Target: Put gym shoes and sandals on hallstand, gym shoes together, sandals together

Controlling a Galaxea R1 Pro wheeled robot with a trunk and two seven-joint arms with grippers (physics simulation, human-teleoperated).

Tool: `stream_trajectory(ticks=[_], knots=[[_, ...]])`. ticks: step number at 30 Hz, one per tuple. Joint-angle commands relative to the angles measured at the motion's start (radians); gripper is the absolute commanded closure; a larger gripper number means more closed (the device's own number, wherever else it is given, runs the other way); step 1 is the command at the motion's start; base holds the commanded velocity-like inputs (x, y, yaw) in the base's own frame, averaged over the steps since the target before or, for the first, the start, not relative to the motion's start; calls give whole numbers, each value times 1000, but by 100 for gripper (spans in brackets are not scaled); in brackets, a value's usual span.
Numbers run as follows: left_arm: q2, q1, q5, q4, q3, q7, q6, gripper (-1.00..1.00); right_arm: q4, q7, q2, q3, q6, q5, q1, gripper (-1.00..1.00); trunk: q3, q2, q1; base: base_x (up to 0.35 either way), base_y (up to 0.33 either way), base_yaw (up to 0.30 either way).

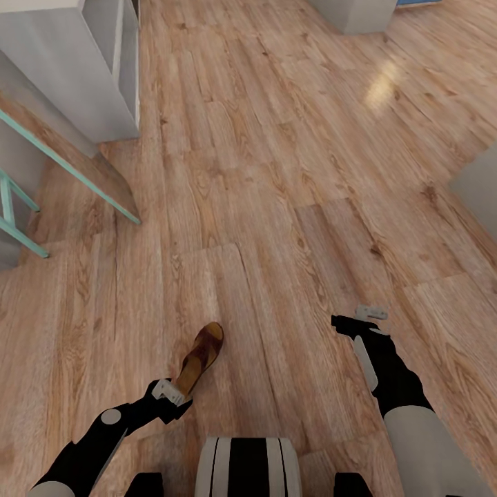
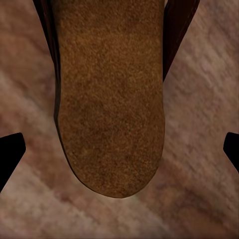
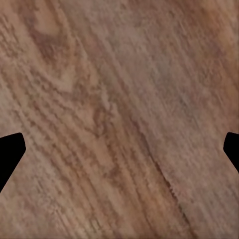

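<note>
Hovering my left gripper (image 1: 172, 395), fingers spread wide, at the near end of a sandal (image 1: 200, 357) on the floor (image 1: 290, 207); my right gripper (image 1: 353, 322) gapes wide too.

No readable text, labels or numbers anywhere

**Surface finishes in your view**

Your corridor floor (image 1: 290, 193) reads as wood-grain plank with a soft sheen and one glossy highlight. The sandal (image 1: 199, 358) shows brown leather; its footbed (image 2: 112, 99) looks matt and grainy, like suede. The hallstand (image 1: 90, 76) appears smooth, pale grey, matt.
</note>
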Motion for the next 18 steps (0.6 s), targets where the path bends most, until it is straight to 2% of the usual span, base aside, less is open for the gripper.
stream_trajectory(ticks=[1, 18], knots=[[1, 0, -10, 0, -1, 1, -8, -100, -1, -7, 0, 1, 4, -9, 0, -100, -1, 0, 0, 0, 0, 0], [1, 0, -10, 0, -1, 1, -8, -100, -2, -6, 0, 1, 4, -8, 0, -100, -11, 0, 0, 0, 0, 0]])
